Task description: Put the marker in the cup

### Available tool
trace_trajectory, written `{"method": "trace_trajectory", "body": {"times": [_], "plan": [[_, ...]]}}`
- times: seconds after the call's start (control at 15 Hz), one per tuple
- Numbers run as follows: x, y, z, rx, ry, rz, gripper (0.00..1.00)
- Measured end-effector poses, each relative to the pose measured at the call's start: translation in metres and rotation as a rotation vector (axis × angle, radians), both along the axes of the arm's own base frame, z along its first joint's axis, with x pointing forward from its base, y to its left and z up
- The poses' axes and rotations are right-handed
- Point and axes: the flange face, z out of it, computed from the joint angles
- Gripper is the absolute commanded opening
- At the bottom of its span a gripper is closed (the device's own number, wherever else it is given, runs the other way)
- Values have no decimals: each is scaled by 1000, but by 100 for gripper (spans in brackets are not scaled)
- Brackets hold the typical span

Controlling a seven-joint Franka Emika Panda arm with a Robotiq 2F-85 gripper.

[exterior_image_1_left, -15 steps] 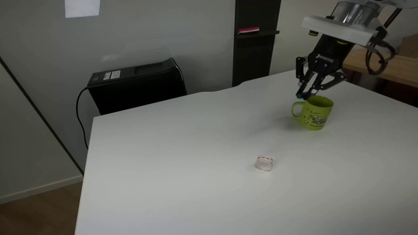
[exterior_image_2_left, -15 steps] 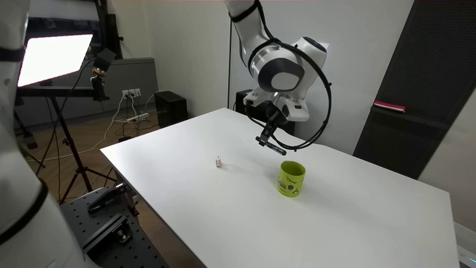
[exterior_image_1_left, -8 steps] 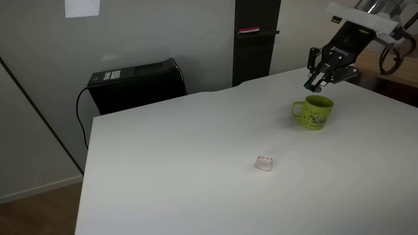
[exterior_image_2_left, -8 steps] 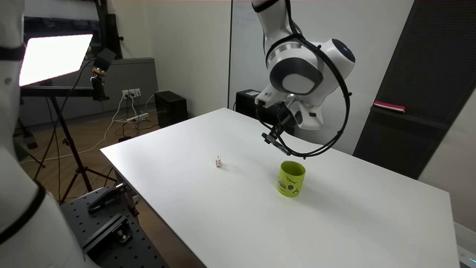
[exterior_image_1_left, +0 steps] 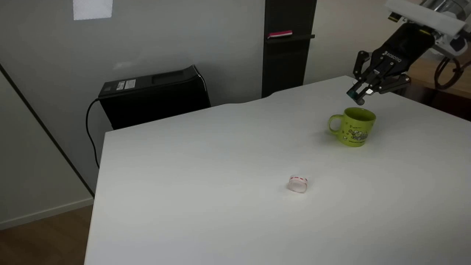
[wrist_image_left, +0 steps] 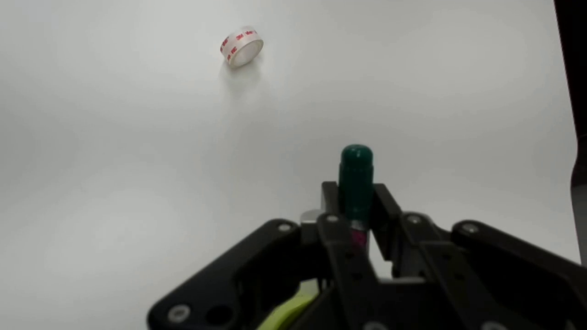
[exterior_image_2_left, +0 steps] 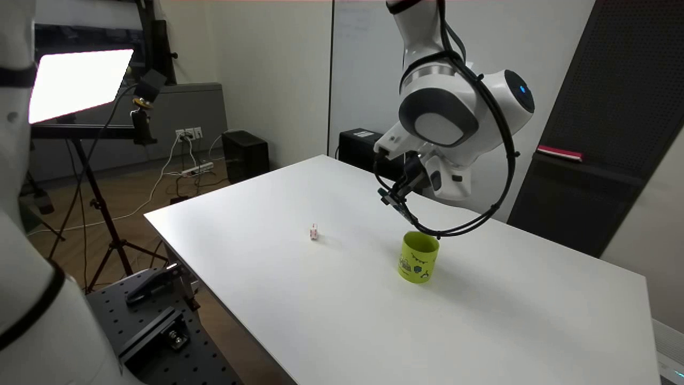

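Note:
The marker has a dark green cap (wrist_image_left: 357,176) and a bit of reddish barrel in the wrist view. My gripper (wrist_image_left: 354,197) is shut on it near the capped end. In the exterior views the gripper (exterior_image_1_left: 355,97) (exterior_image_2_left: 393,198) holds the marker (exterior_image_2_left: 403,209) above the table, tilted, its far part partly behind cables. The cup (exterior_image_1_left: 352,129) is a lime-green mug, upright on the table, handle to one side; it also shows in another exterior view (exterior_image_2_left: 416,262). The gripper is above and a little behind its rim, apart from it. In the wrist view only a sliver of cup (wrist_image_left: 286,312) shows.
A small whitish tape roll with red print (exterior_image_1_left: 297,184) lies on the white table (exterior_image_1_left: 206,191), also in the wrist view (wrist_image_left: 241,47). A black box (exterior_image_1_left: 154,95) stands beyond the table's far edge. Arm cables (exterior_image_2_left: 505,155) loop beside the gripper, close above the cup.
The gripper, still holding the marker, has moved right in both exterior views, rising slightly above the cup at first. The hand is tilted more. The cup and tape roll have not moved.

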Motion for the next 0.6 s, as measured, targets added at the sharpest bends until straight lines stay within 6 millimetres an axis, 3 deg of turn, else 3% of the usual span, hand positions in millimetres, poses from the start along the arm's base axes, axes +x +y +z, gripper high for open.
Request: {"method": "trace_trajectory", "body": {"times": [0.6], "plan": [[-20,-54,-7,90,-20,-66,5]]}}
